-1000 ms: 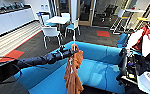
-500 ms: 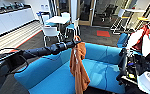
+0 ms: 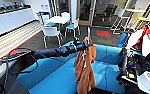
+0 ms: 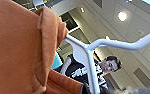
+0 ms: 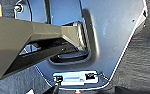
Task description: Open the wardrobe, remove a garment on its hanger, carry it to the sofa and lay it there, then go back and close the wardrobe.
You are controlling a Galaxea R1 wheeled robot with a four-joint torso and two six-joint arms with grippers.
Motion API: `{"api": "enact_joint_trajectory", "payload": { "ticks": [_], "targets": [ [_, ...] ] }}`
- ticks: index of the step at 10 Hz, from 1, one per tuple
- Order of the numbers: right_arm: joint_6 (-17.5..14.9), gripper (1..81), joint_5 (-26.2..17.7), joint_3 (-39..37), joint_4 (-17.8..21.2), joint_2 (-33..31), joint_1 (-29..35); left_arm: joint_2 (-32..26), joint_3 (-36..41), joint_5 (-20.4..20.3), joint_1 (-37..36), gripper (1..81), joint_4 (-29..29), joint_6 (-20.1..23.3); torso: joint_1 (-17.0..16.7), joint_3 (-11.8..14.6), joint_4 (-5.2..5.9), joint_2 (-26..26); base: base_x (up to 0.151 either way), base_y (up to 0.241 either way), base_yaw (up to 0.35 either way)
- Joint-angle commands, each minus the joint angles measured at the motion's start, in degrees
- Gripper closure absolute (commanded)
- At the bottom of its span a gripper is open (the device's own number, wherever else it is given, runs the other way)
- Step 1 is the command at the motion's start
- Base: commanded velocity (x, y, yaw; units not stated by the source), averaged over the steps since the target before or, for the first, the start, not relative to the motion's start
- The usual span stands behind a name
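**Orange sweatshirt held out over the blue sofa**

The sofa [image 3: 58, 80] takes up the lower half of the head view, bright blue, its seat and low back spread wide beneath the robot's arm. Beyond it stand a white table [image 3: 56, 19] and white chairs [image 3: 50, 32] on dark carpet, with a run of white cabinets [image 3: 8, 21] along the far wall.

The left arm reaches in from the left and stretches across the sofa. At its end the left gripper [image 3: 85, 45] carries the garment [image 3: 85, 67], which hangs straight down in rust-orange folds over the seat cushions, its lower edge close to the seat; whether it touches is hard to tell. The jaws appear closed on the hanger at the top of the cloth, though the fabric hides most of them.

In the left wrist view the hanger [image 4: 91, 50] shows as a thin white bar with a stem, the orange cloth bunched beside it. A person [image 4: 91, 70] stands behind.

The right gripper's jaws cannot be told.
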Motion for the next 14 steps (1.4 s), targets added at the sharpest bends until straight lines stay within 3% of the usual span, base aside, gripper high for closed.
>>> {"api": "enact_joint_trajectory", "payload": {
  "ticks": [1,4,7,11,14],
  "targets": [
    [-0.1,1.0,-3.2,0.5,-0.2,0.4,-0.1,3.5,-5.5,-4.6,-9.3,81.1,1.1,0.6,0.0,0.0,0.0,0.0,0.0,0.0,0.0],
    [-0.1,1.0,-3.2,0.6,-0.3,0.4,0.0,6.2,-13.5,-4.1,-8.2,81.1,1.6,0.6,0.0,0.0,0.0,0.0,0.0,0.0,0.0],
    [-0.1,1.0,-3.2,0.5,-0.2,0.4,-0.2,5.3,-19.0,-1.8,-8.2,81.1,2.6,0.6,0.0,0.0,0.0,0.0,0.0,0.0,0.0],
    [-0.1,1.0,-3.2,0.4,-0.3,0.5,-0.3,-0.5,-24.4,0.0,-7.5,81.1,4.6,0.7,0.0,0.0,0.0,0.0,0.0,0.0,0.0],
    [-0.2,1.0,-3.2,0.4,-0.3,0.6,-0.4,-6.4,-26.4,1.9,-5.8,81.1,9.6,0.7,0.0,0.0,0.0,0.0,0.0,0.0,0.0]
  ]
}}
